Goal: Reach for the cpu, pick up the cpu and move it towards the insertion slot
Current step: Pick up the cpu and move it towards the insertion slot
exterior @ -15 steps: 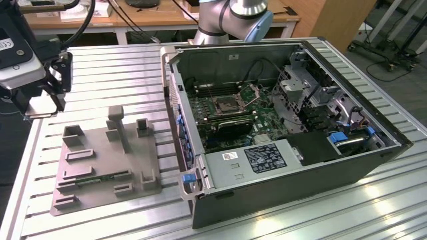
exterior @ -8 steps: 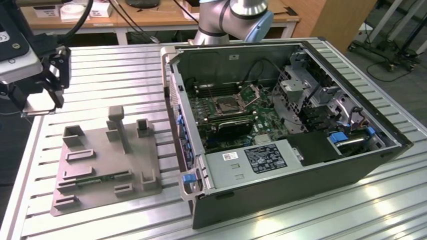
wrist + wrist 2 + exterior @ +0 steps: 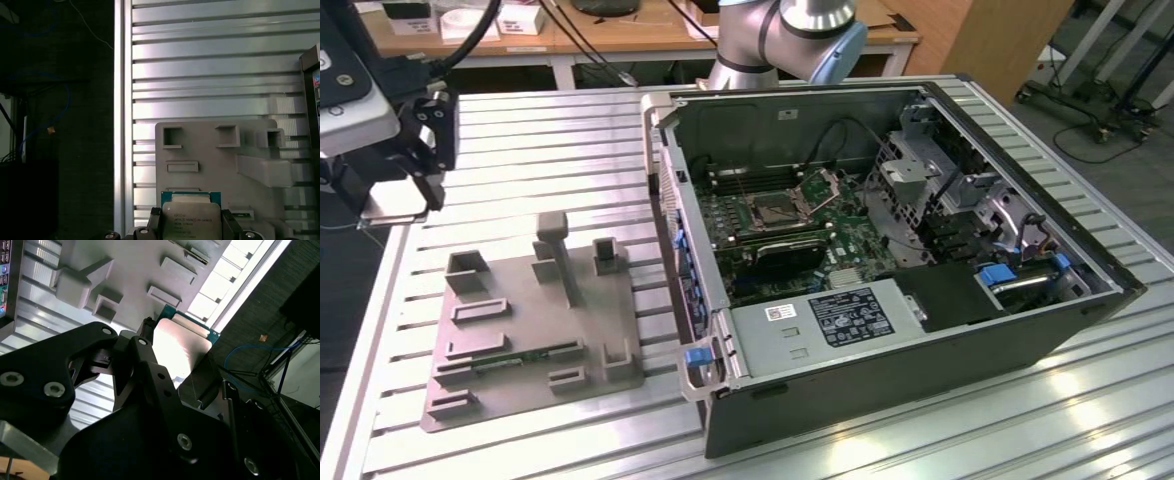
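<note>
The cpu [image 3: 190, 218] is a flat square chip with a silvery face and a green rim. It sits clamped between the two black fingers of my gripper [image 3: 190, 227], which is shut on it. In the second wrist view the cpu [image 3: 182, 345] shows its pale face beyond the gripper's black links. In the exterior view my gripper [image 3: 416, 175] hangs over the table's left edge, above and left of the grey fixture [image 3: 534, 320]. The insertion slot [image 3: 777, 212] is a square metal-framed socket on the motherboard inside the open computer case, far to the right of the gripper.
The open computer case [image 3: 907, 370] lies on the ribbed metal table [image 3: 547, 150], its near wall standing between fixture and motherboard. The grey fixture [image 3: 215, 150] has upright blocks and pockets. The arm's base [image 3: 787, 40] stands behind the case. Dark floor with cables [image 3: 45, 100] lies beyond the table edge.
</note>
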`<state>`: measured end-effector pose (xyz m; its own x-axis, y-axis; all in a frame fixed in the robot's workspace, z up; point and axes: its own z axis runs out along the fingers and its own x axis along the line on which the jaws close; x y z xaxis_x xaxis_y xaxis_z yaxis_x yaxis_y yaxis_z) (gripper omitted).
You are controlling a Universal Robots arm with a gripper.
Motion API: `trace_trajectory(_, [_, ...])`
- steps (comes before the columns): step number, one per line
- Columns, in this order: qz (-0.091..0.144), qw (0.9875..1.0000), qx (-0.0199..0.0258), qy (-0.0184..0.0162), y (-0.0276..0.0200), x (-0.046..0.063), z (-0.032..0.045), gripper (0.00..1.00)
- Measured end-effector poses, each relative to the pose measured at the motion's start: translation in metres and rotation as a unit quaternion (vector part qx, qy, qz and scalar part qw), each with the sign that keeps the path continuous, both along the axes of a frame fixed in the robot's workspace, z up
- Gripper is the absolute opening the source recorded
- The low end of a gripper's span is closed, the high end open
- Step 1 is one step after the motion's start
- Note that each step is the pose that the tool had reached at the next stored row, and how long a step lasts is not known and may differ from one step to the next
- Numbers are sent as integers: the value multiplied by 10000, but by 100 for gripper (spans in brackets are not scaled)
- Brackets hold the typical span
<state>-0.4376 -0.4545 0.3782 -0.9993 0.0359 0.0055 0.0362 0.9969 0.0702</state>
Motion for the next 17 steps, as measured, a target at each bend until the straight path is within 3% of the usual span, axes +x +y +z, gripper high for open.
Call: trace_trajectory(17, [0, 10000, 0, 0, 0, 0, 122, 54])
